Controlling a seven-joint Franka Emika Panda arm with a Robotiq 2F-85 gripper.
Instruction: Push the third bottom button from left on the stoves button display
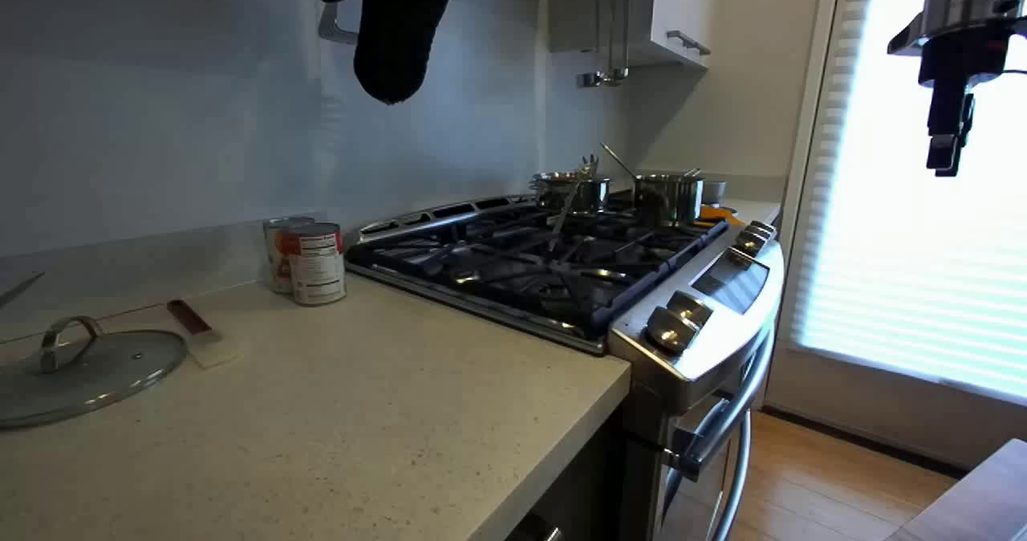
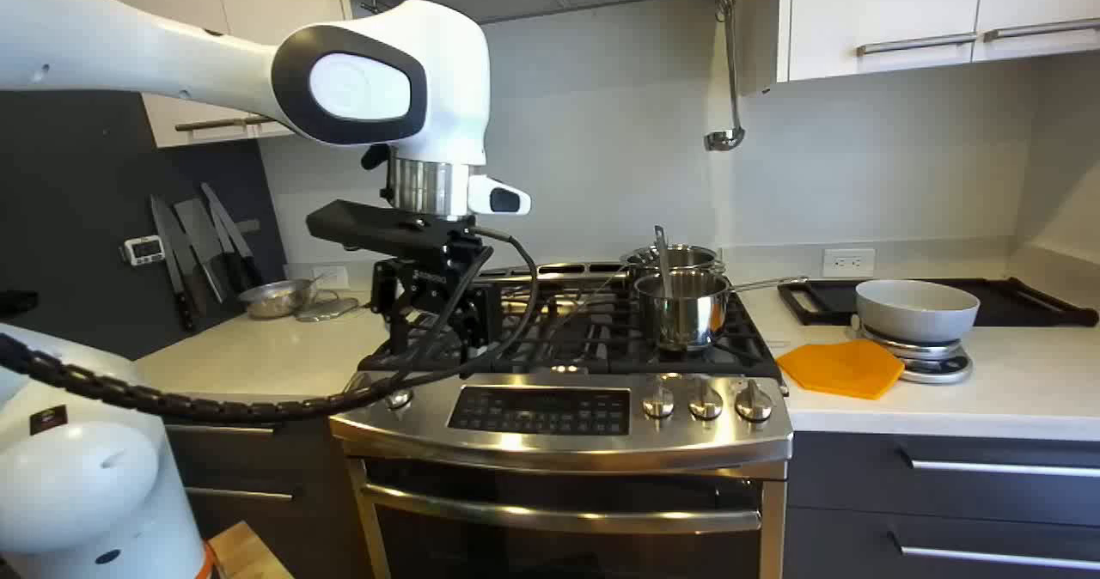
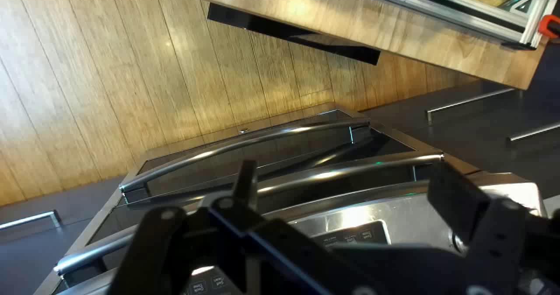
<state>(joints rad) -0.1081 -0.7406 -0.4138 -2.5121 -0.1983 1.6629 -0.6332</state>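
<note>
The stove (image 2: 550, 454) is a steel gas range with black grates; it also shows in an exterior view (image 1: 630, 336). Its dark button display (image 2: 540, 411) sits in the slanted front strip between the knobs, also in an exterior view (image 1: 732, 280). The rows of buttons look small; their labels are unreadable there. My black gripper (image 2: 438, 343) hangs pointing down, higher than the strip and apart from it; an exterior view shows it (image 1: 947, 164) out in front of the stove. In the wrist view its fingers (image 3: 350, 185) stand wide apart, empty, partly hiding the display (image 3: 356, 236).
Steel knobs (image 2: 705, 400) flank the display. Oven handles (image 2: 559, 521) jut out below. Pots (image 2: 683, 313) with utensils stand on the back-right grates. A cable (image 2: 284, 409) loops from the arm. An orange mat (image 2: 842, 368) and white bowl (image 2: 917, 311) are on the right counter.
</note>
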